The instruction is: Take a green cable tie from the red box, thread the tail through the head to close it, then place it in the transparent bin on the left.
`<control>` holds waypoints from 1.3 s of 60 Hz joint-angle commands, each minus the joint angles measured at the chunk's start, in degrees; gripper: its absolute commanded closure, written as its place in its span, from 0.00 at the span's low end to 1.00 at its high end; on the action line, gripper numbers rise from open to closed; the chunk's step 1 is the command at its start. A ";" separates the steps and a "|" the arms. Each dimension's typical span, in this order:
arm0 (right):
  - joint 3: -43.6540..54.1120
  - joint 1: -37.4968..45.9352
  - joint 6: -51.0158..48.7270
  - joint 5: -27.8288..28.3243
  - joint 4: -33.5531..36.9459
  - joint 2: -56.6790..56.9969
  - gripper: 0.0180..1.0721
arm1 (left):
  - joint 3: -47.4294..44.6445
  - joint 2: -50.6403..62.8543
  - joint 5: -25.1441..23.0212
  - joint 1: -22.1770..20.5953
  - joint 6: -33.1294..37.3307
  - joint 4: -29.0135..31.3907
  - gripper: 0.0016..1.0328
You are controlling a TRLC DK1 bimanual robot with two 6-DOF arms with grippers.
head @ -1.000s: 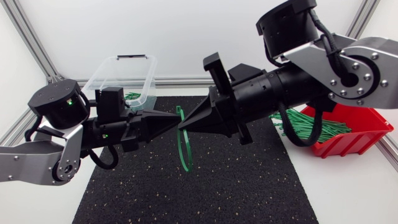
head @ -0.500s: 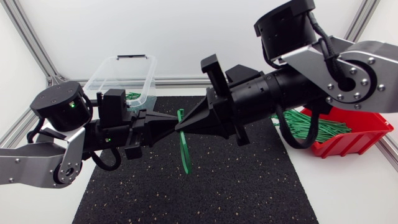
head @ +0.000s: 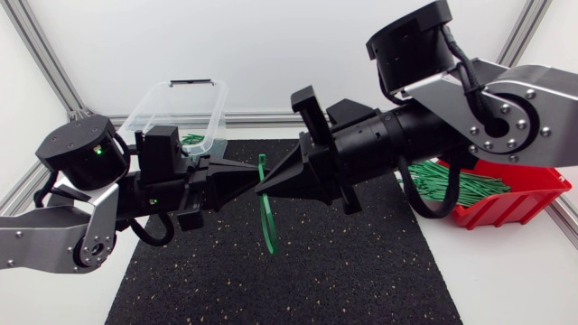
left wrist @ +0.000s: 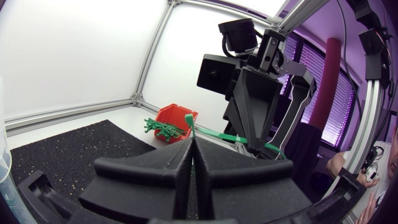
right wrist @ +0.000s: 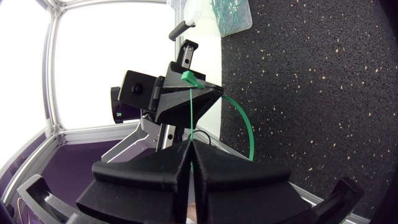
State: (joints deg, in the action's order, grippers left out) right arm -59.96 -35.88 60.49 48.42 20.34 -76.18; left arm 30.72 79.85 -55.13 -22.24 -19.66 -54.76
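A green cable tie (head: 268, 223) hangs as a loop above the black mat, held between both grippers, which meet tip to tip. My left gripper (head: 252, 175) is shut on the tie's head end (left wrist: 188, 119). My right gripper (head: 265, 187) is shut on the strap (right wrist: 190, 118), which runs straight to the left gripper's tip (right wrist: 186, 84). The red box (head: 510, 200) with several green ties stands at the right. The transparent bin (head: 153, 104) stands at the back left and holds some green ties (right wrist: 227, 11).
A black speckled mat (head: 316, 271) covers the middle of the table under both arms. Aluminium frame rails (head: 271, 118) run along the table's back and sides. White table surface lies around the red box at the right.
Both grippers stay shut on the tie. The right arm has edged slightly left and the left arm has shifted a little; the loop hangs in nearly the same place.
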 commanded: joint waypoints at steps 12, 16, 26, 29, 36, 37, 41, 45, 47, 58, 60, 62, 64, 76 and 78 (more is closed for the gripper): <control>1.69 0.72 2.26 0.44 -1.00 0.77 0.95 | -0.92 -0.93 0.20 0.35 -0.82 -1.05 0.97; 2.04 0.81 3.14 0.36 -1.97 0.95 0.95 | -0.92 -0.93 0.20 0.35 -0.82 -1.05 0.97; 3.28 -0.33 4.90 -0.08 -4.08 1.12 0.95 | -0.84 -1.02 0.20 0.35 -0.82 -1.05 0.97; 3.28 -0.51 5.25 -0.17 -4.52 1.39 0.95 | -0.84 -1.02 0.20 0.35 -0.82 -1.05 0.97; 3.54 -0.68 5.78 -0.61 -5.04 2.27 0.95 | -0.84 -1.02 0.20 0.71 -0.82 -1.05 0.97; 3.54 -0.68 5.87 -0.70 -5.22 2.44 0.95 | -0.84 -1.02 0.20 0.71 -0.82 -0.96 0.97; 3.80 -0.68 6.57 -1.05 -5.92 3.06 0.95 | -0.92 -0.93 0.11 0.79 -0.82 -1.05 0.97; 4.07 -0.60 6.92 -1.23 -6.19 3.23 0.95 | -0.92 -0.93 0.11 0.79 -0.82 -1.05 0.97; 4.33 -0.60 7.01 -1.23 -6.36 3.41 0.95 | -0.92 -0.93 0.11 0.71 -0.82 -0.96 0.97; 5.03 -0.60 7.71 -1.49 -7.42 3.58 0.95 | -0.92 -1.02 0.11 0.62 -0.82 -0.96 0.97; 5.03 -0.60 7.71 -1.49 -7.51 3.58 0.95 | -0.92 -1.02 0.11 0.53 -0.82 -0.96 0.97; 5.03 -0.60 7.89 -1.67 -7.68 3.58 0.95 | -0.92 -1.10 0.11 0.53 -0.82 -0.96 0.97; 5.03 -0.60 7.89 -1.67 -7.77 3.50 0.95 | -1.10 -1.19 0.11 0.53 -0.82 -0.96 0.97; 5.12 -0.51 7.98 -1.84 -8.03 3.41 0.95 | -1.72 -2.42 0.11 0.27 -0.91 -0.96 0.97; 5.12 -0.51 7.98 -1.84 -8.12 3.32 0.95 | -1.72 -2.42 0.11 0.18 -0.82 -0.96 0.97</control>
State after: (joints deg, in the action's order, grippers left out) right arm -56.23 -36.27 66.50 46.68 13.02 -73.28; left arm 30.50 78.50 -55.13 -21.82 -19.68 -54.76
